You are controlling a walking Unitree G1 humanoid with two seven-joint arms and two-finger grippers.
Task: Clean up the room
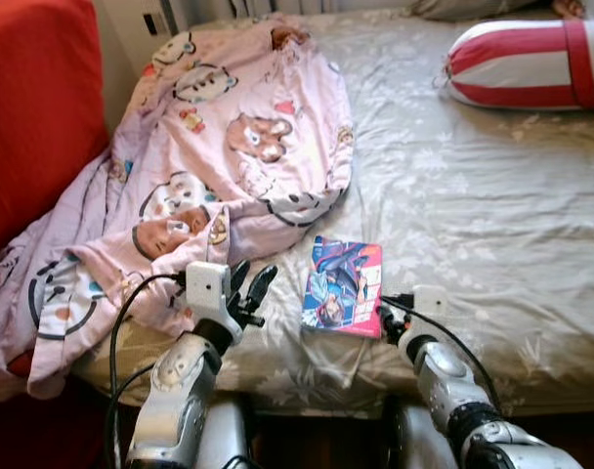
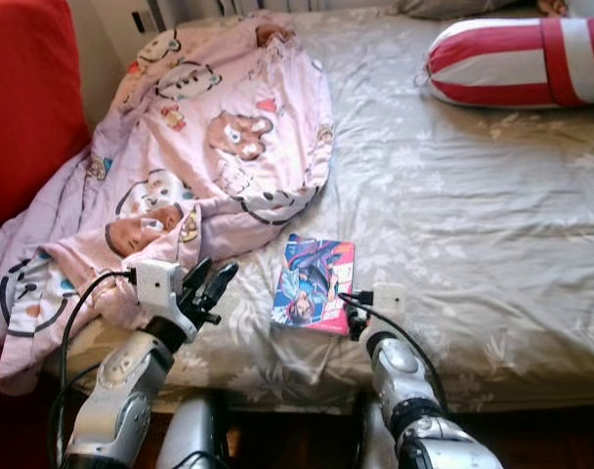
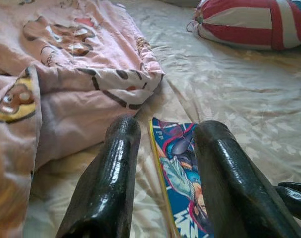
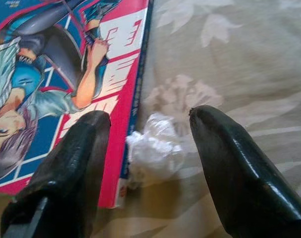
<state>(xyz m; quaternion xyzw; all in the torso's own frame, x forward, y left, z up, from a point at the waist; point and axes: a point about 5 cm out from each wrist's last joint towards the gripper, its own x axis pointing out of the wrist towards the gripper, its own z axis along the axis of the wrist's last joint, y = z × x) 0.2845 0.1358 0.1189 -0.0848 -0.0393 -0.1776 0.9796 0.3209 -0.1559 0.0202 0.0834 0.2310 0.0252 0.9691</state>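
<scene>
A colourful comic book [image 1: 343, 285] lies flat on the grey floral bedsheet [image 1: 473, 215] near the bed's front edge. A small crumpled white scrap [image 4: 153, 148] rests on the sheet against the book's edge. My right gripper [image 4: 149, 116] is open, low over the sheet at the book's near right corner [image 1: 387, 318], with the scrap lying between its fingers and untouched. To the left of the book my left gripper [image 1: 255, 276] is open and empty, well above the sheet; in its wrist view the left gripper [image 3: 168, 126] points along the book's left edge.
A pink cartoon-print blanket [image 1: 229, 147] is spread over the bed's left side and hangs off the front corner. A red-and-white striped bolster [image 1: 531, 63] lies at the far right. A red armchair [image 1: 33, 107] stands left of the bed.
</scene>
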